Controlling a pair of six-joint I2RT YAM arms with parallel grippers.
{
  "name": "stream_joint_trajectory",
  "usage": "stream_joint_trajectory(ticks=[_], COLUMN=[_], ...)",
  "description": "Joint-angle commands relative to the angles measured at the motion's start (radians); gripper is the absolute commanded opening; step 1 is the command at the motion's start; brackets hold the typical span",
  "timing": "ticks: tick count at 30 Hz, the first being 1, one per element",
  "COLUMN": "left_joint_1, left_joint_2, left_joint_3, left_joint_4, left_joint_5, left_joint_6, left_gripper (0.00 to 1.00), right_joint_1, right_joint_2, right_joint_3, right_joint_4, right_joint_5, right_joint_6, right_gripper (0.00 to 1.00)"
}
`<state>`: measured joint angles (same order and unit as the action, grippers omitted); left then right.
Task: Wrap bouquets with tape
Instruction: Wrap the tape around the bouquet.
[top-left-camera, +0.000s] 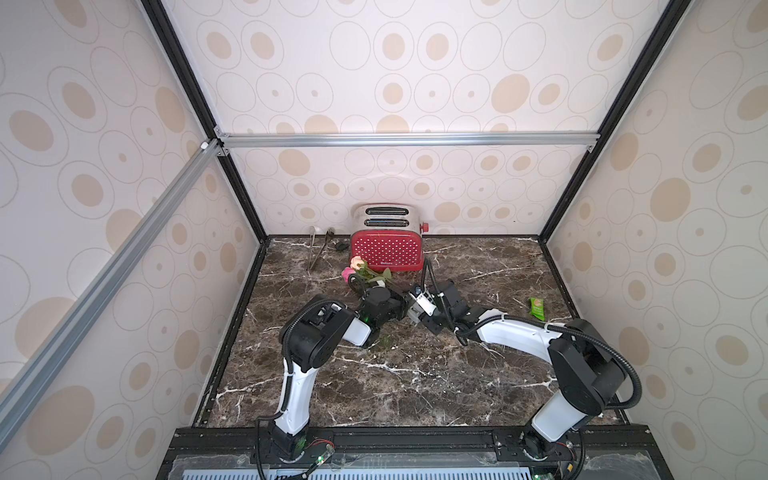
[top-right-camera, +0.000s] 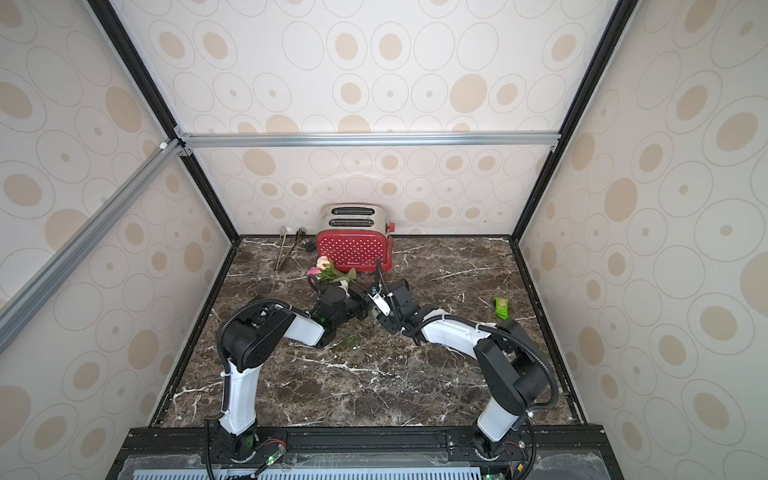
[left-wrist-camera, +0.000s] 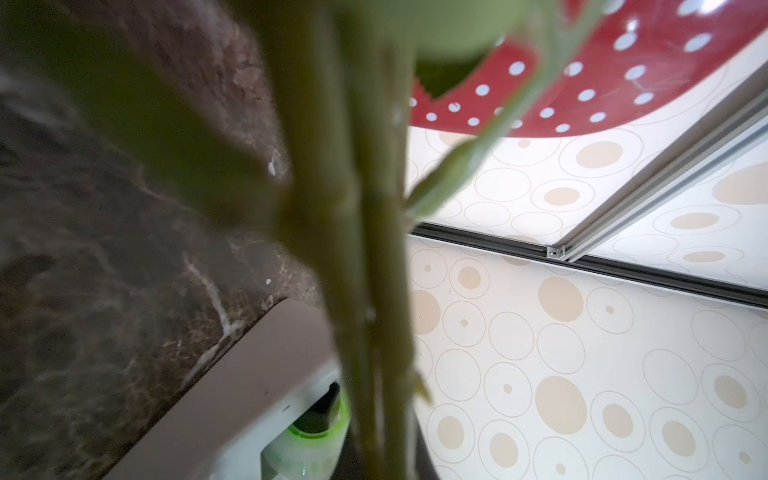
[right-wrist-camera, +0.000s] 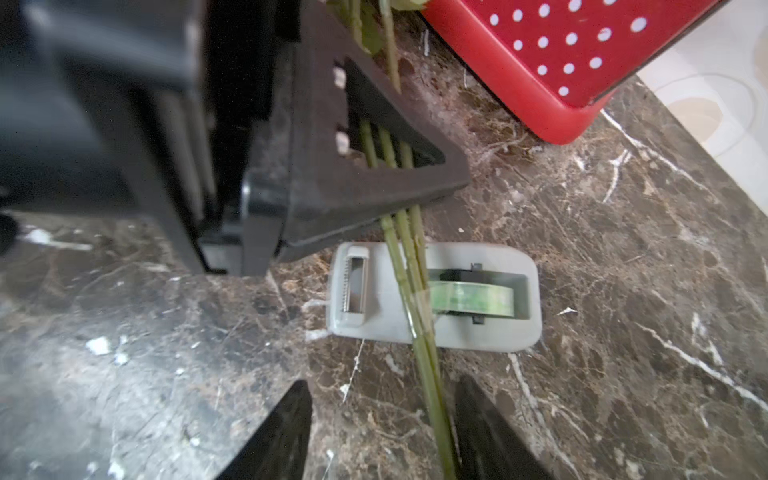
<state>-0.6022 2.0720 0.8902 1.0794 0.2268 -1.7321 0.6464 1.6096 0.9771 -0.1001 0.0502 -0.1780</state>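
Left pincer (right-wrist-camera: 436, 187) clamped on three thin green rose stems (right-wrist-camera: 409, 266); right pincer (right-wrist-camera: 384, 382) spread astride them; grey plastic tape dispenser (right-wrist-camera: 490, 332) beneath stems, between pincers.

Left arm (top-left-camera: 297, 390) and right arm (top-left-camera: 515, 332) match: glossy white shells on the long links; bulky black housings at the joints; ribbed black cable (top-left-camera: 636, 386) alongside, held by white zip ties; right gripper (right-wrist-camera: 384, 415) has tapered black fingers.
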Motion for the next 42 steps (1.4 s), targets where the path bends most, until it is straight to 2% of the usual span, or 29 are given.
stream_joint_trajectory(ticks=[1,5,9,15,24,26,37,42], left_joint_1=[-0.005,-0.006,-0.007,-0.008,-0.008,-0.008,-0.007,-0.005], left_joint_2=[0.002,0.015,0.034,0.047,0.08,0.08,0.087,0.089], left_joint_3=[0.003,-0.006,-0.024,-0.042,-0.029,-0.028,-0.029,-0.024], left_joint_4=[0.132,0.187,0.257,0.321,0.379,0.38,0.403,0.407], left_joint_5=[-0.007,-0.001,0.003,0.004,0.033,0.039,0.055,0.061], left_joint_6=[0.031,0.067,0.089,0.117,0.122,0.125,0.128,0.128], left_gripper=[0.0,0.0,0.0,0.0,0.0,0.0,0.0,0.0], right_joint_1=[-0.079,-0.196,-0.296,-0.348,-0.361,-0.391,-0.416,-0.416], right_joint_2=[-0.048,-0.035,0.013,0.116,0.224,0.235,0.316,0.33], right_joint_3=[0.048,0.08,0.077,0.08,0.099,0.085,0.026,-0.04], right_joint_4=[-0.124,-0.177,-0.116,0.015,0.113,0.137,0.356,0.548], right_joint_5=[-0.238,-0.516,-0.801,-1.028,-1.123,-1.124,-1.192,-1.228], right_joint_6=[0.189,0.333,0.503,0.676,0.787,0.805,0.977,1.109], right_gripper=[0.61,0.62,0.62,0.61,0.57,0.57,0.57,0.52])
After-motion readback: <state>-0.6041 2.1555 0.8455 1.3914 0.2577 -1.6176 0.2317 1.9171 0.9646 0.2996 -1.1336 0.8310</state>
